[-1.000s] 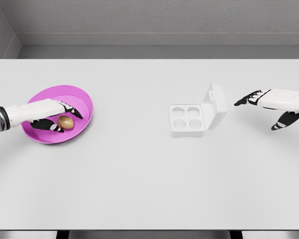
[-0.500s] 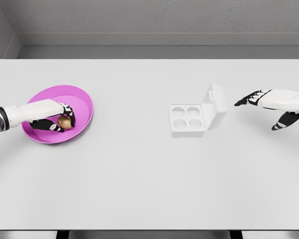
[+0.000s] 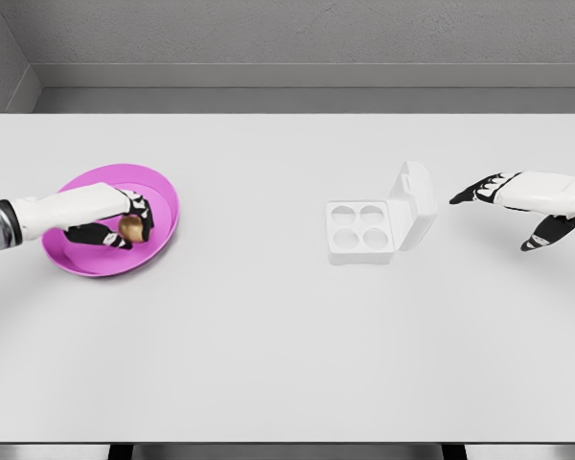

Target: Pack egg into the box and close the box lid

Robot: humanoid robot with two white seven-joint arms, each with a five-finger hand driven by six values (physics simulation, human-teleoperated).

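Note:
A brown egg [image 3: 130, 226] is held just above the floor of the pink bowl [image 3: 151, 184] at the left of the table. My left hand [image 3: 126, 222] is shut on the egg, fingers curled around it. The white egg box [image 3: 360, 230] sits right of the middle with its four cups empty and its lid [image 3: 416, 203] standing open on the right side. My right hand [image 3: 498, 201] hovers to the right of the lid, apart from it, fingers spread and holding nothing.
The white table [image 3: 268, 326] runs wide in front and between bowl and box. A grey wall [image 3: 287, 38] stands behind the far edge.
My left hand's fingers closed around the egg and lifted it slightly up in the bowl. The right hand stayed where it was.

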